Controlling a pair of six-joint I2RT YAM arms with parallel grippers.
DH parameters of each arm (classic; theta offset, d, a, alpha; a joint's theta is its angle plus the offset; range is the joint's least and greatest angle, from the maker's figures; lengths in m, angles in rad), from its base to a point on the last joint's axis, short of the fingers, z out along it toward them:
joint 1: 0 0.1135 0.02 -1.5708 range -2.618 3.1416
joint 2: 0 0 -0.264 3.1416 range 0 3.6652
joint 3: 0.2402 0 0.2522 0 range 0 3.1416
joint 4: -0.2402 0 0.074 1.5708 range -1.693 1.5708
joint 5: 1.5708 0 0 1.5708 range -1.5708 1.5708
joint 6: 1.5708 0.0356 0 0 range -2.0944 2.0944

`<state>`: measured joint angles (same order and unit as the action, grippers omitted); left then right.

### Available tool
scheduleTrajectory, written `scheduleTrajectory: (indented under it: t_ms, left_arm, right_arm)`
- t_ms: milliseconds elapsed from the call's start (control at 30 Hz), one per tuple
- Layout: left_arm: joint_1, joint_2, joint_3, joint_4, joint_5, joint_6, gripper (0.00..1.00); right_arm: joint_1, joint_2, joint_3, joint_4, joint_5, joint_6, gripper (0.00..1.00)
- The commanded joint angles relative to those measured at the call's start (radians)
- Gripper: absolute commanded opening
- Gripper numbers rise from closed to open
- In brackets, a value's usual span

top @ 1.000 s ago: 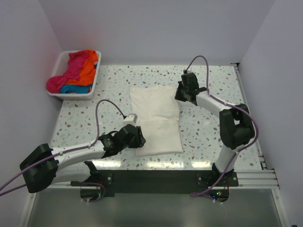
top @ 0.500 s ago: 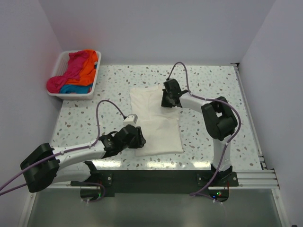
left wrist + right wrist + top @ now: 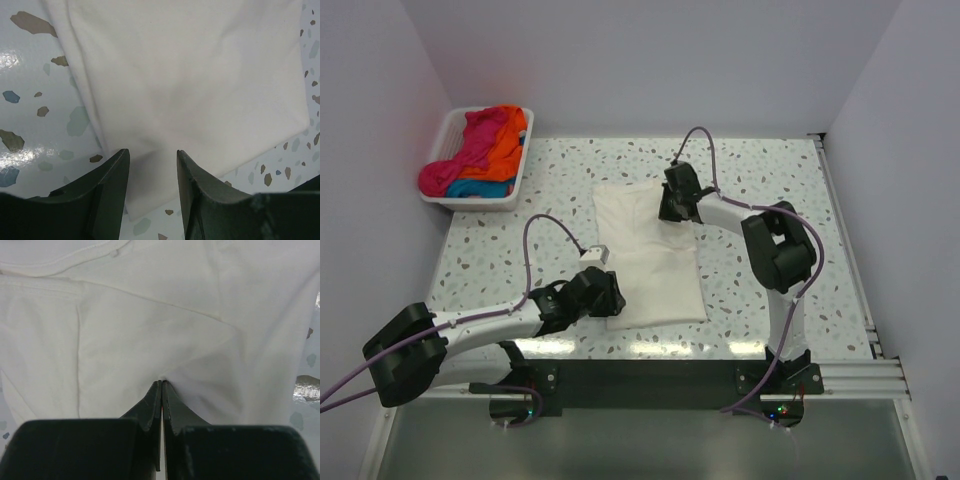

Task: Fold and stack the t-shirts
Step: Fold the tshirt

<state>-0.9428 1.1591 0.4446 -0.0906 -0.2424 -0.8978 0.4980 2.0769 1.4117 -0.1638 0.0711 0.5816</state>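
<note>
A cream-white t-shirt (image 3: 655,270) lies folded in a long rectangle at the table's middle, its logo hidden. My left gripper (image 3: 610,298) is open at the shirt's near-left corner. In the left wrist view the gripper (image 3: 152,157) straddles the cloth's (image 3: 190,75) edge without closing on it. My right gripper (image 3: 670,208) is on the shirt's far right part. In the right wrist view the gripper (image 3: 161,383) is shut, pinching a pucker of the white cloth (image 3: 125,315). Magenta-pink (image 3: 470,150), orange (image 3: 510,140) and blue (image 3: 480,188) shirts lie heaped in the basket.
The white slatted basket (image 3: 470,203) stands at the far left corner against the wall. The speckled table (image 3: 770,170) is bare to the right of the shirt. Walls close in on the left, back and right.
My right gripper moved left from beside the shirt onto its far right part and is shut on the cloth. My left gripper shifted slightly at the near-left corner.
</note>
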Motion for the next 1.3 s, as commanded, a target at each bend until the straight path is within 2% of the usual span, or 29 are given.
scheduleTrajectory:
  t_ms: [0, 733, 1100, 1200, 1267]
  left_arm:
    - [0.002, -0.016, -0.004, 0.045, -0.014, -0.004, 0.48]
    - [0.001, -0.036, -0.015, 0.031, -0.026, -0.006, 0.49]
    - [0.002, -0.027, -0.017, 0.037, -0.020, -0.004, 0.49]
    - [0.002, -0.027, -0.015, 0.037, -0.020, -0.004, 0.49]
    - [0.002, -0.026, -0.014, 0.038, -0.020, -0.003, 0.49]
  right_arm:
    - [-0.006, -0.009, 0.065, 0.046, 0.047, 0.018, 0.00]
    - [-0.003, -0.020, 0.133, 0.073, 0.101, 0.072, 0.00]
    - [0.008, 0.012, 0.104, 0.086, 0.102, 0.087, 0.00]
    - [0.008, 0.015, 0.105, 0.064, 0.119, 0.075, 0.08]
    - [0.005, 0.015, 0.108, 0.043, 0.148, 0.055, 0.19]
